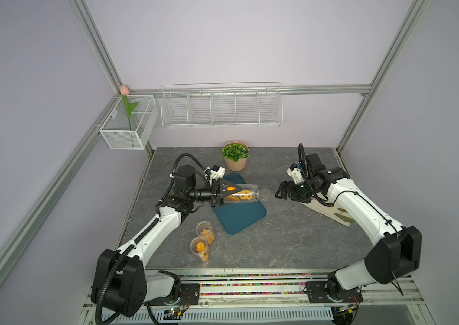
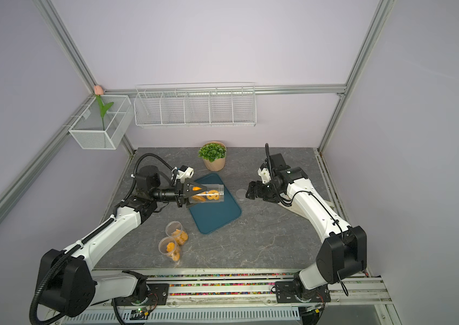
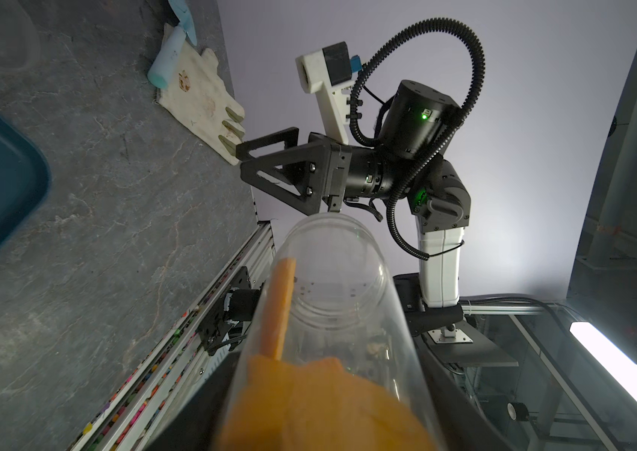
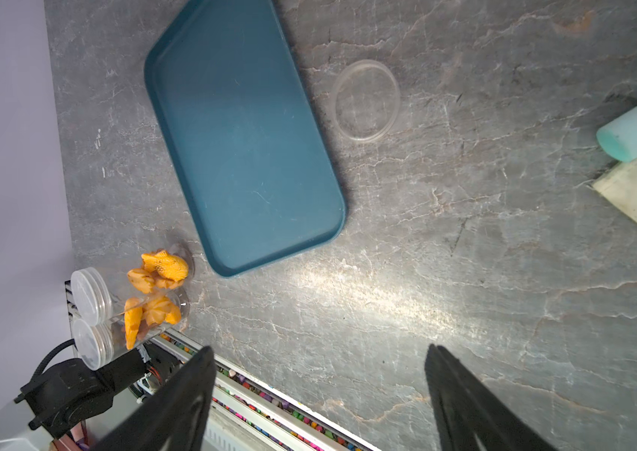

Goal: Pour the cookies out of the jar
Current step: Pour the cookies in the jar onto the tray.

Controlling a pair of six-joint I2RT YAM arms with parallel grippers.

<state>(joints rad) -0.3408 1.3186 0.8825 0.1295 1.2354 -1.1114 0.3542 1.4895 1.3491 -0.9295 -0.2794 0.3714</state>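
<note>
**Desk** (image 1: 279, 247): grey stone-pattern top. A potted plant (image 1: 234, 156) stands at the far edge, and two lidded jars (image 1: 204, 235) of biscuits stand upright towards the front-left.

**Tray** (image 1: 245, 219): teal, left of centre, set at an angle to the desk edges. The right wrist view shows it bare (image 4: 246, 136).

**Left pincer** (image 1: 226, 195): clamped across the base end of the jar (image 1: 246, 193) and holding it in the air above the tray's far half.

**Right pincer** (image 1: 280, 192): jaws wide and holding nothing. It hangs well above the desk just beyond the tray's right edge, pointing mostly down.

**Key relation:**
- The jar's long axis lies about level, running left to right across the desk.
- Its base is in the left pincer and its open mouth points at the right pincer.
- In both top views the mouth appears close to the tray's right edge. I cannot tell whether it sits fully inside that edge.

**Lid** (image 1: 265, 194): clear disc lying flat on the desk between the tray and the right pincer.

**Cookies** (image 1: 243, 194): orange, resting along the jar's lower wall and short of the mouth (image 3: 332, 296). None are out yet.

**Judgement:** the pour falls to the left arm alone. The mouth must dip below level, and is better drawn back over the tray's middle first, or the biscuits may land on the desk by the lid.
</note>
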